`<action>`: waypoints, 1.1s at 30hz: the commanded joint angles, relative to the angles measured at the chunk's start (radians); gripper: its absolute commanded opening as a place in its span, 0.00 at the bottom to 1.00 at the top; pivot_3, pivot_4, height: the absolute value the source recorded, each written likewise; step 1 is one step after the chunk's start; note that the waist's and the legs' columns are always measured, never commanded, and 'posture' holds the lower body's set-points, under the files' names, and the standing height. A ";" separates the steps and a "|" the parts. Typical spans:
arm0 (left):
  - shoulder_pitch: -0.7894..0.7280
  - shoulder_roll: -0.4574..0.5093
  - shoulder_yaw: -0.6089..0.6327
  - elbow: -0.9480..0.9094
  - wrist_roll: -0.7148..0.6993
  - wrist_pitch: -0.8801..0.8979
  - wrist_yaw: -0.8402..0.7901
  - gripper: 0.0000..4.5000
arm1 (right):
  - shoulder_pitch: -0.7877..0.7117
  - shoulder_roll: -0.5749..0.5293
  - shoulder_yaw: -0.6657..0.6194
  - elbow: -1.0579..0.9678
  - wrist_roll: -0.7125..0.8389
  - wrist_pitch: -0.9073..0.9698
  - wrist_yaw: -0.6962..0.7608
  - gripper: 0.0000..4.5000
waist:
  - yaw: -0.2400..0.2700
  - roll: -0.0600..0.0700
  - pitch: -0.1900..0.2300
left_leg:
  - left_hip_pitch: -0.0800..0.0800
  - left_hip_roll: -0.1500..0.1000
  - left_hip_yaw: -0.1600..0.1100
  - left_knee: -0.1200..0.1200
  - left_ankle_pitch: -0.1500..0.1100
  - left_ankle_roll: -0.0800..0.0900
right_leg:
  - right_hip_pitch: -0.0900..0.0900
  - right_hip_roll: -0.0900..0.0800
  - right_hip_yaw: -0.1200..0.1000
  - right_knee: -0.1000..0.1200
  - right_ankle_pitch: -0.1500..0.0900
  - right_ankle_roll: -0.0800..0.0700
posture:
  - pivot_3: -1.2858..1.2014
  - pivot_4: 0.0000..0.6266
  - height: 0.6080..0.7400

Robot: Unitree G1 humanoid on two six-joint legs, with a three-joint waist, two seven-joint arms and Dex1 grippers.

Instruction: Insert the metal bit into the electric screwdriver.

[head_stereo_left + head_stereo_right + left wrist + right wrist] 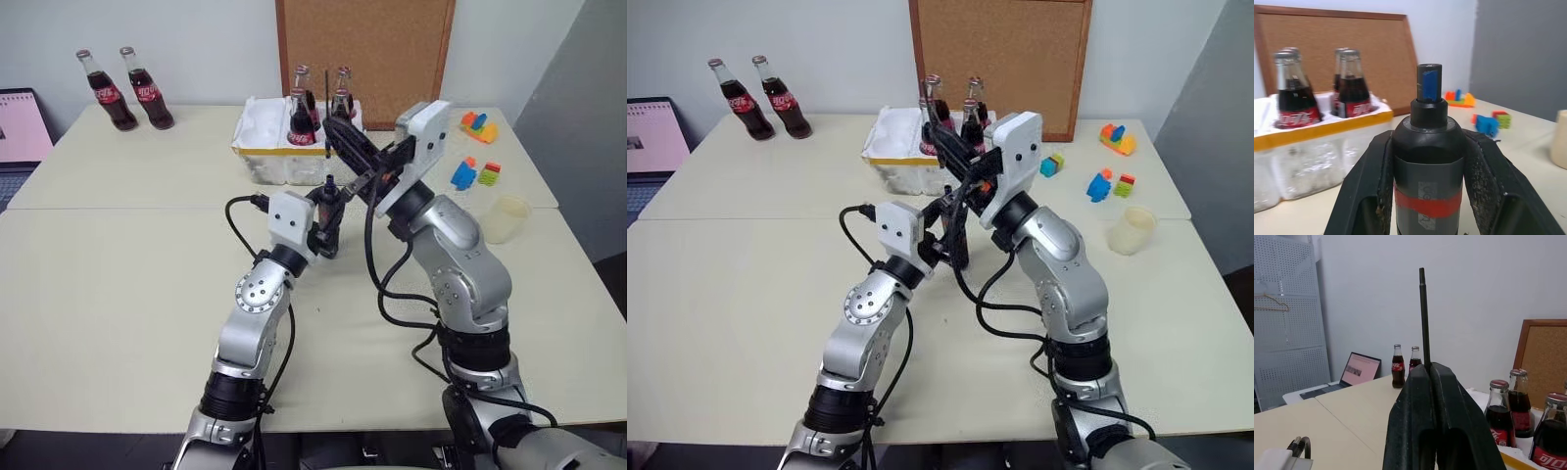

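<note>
The electric screwdriver (1428, 161), black with a red band and a dark nose, stands upright between my left gripper's fingers (1374, 186). My left gripper (328, 211) is shut on it over the middle of the table. Just above and behind it, my right gripper (333, 125) is shut on the metal bit (1423, 313). The bit is a thin dark rod that sticks straight up above the fingertips (1418, 377). It is apart from the screwdriver's nose.
A white crate (265, 147) with several cola bottles stands right behind the grippers. Two more bottles (137, 88) and a laptop (20, 127) are at the far left. Toy blocks (475, 171) and a pale cup (506, 217) sit at the right. A cork board (362, 49) leans on the wall.
</note>
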 commanded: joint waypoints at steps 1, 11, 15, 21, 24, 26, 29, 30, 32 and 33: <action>-0.028 0.054 0.010 -0.085 -0.109 0.047 -0.130 0.36 | -0.015 -0.063 -0.072 -0.085 0.118 0.073 0.037 0.00 | 0.000 0.000 0.000 | 0.000 0.000 0.000 0.000 0.000 0.000 | 0.000 0.000 0.000 0.000 0.000 0.000 | 0.52 0.24 1.00; -0.081 0.217 0.063 -0.053 -0.339 0.171 -0.437 0.36 | 0.074 -0.323 -0.138 -0.155 0.444 0.234 0.305 0.00 | -0.002 0.000 0.000 | 0.000 -0.001 -0.001 0.000 0.000 0.000 | 0.000 0.001 -0.002 0.000 -0.001 0.001 | 0.52 0.24 1.00; -0.071 0.269 0.041 -0.051 -0.340 0.144 -0.545 0.36 | 0.076 -0.358 -0.136 -0.148 0.517 0.262 0.346 0.00 | -0.003 0.000 0.000 | 0.000 -0.001 -0.001 0.000 0.000 0.000 | 0.000 0.003 -0.002 0.000 -0.001 0.001 | 0.52 0.24 1.00; -0.031 0.309 0.033 -0.036 -0.317 0.095 -0.616 0.36 | 0.052 -0.362 -0.141 -0.119 0.616 0.279 0.399 0.00 | -0.003 0.000 0.000 | 0.001 -0.001 -0.001 0.000 0.000 0.000 | 0.000 0.003 -0.002 0.000 -0.001 0.001 | 0.52 0.24 1.00; -0.014 0.312 0.043 -0.031 -0.316 0.083 -0.610 0.36 | 0.052 -0.359 -0.139 -0.107 0.628 0.264 0.411 0.00 | -0.001 0.000 0.000 | 0.000 -0.001 -0.001 0.000 0.000 0.000 | 0.000 0.003 -0.002 0.000 -0.001 0.002 | 0.52 0.24 1.00; -0.007 0.324 0.043 -0.023 -0.305 0.060 -0.623 0.36 | 0.055 -0.352 -0.136 -0.100 0.629 0.247 0.426 0.00 | -0.001 0.000 0.000 | 0.000 -0.001 -0.001 0.000 0.000 0.000 | 0.000 0.003 -0.002 0.000 -0.001 0.002 | 0.52 0.24 1.00; 0.013 0.347 0.047 -0.021 -0.298 0.034 -0.644 0.36 | 0.059 -0.335 -0.125 -0.088 0.619 0.221 0.441 0.00 | -0.002 0.000 0.000 | 0.001 -0.001 -0.001 0.000 0.000 0.000 | 0.000 0.002 -0.001 0.000 -0.001 0.002 | 0.52 0.24 1.00; 0.018 0.352 0.048 -0.023 -0.301 0.031 -0.648 0.36 | 0.059 -0.329 -0.122 -0.084 0.616 0.214 0.445 0.00 | -0.003 0.000 0.000 | 0.001 -0.001 -0.001 0.000 0.000 0.000 | 0.000 0.003 -0.002 0.000 -0.001 0.002 | 0.52 0.24 1.00; 0.025 0.360 0.050 -0.030 -0.310 0.030 -0.652 0.36 | 0.060 -0.321 -0.119 -0.076 0.613 0.204 0.452 0.00 | -0.003 0.000 0.000 | 0.001 -0.001 -0.001 0.000 0.000 0.000 | 0.000 0.003 -0.002 0.000 -0.001 0.002 | 0.52 0.24 1.00; 0.026 0.361 0.051 -0.032 -0.312 0.029 -0.651 0.36 | 0.060 -0.318 -0.116 -0.070 0.610 0.197 0.459 0.00 | -0.003 0.000 0.000 | 0.001 0.000 -0.001 0.000 0.000 0.000 | 0.000 0.003 -0.002 0.000 -0.001 0.002 | 0.52 0.24 1.00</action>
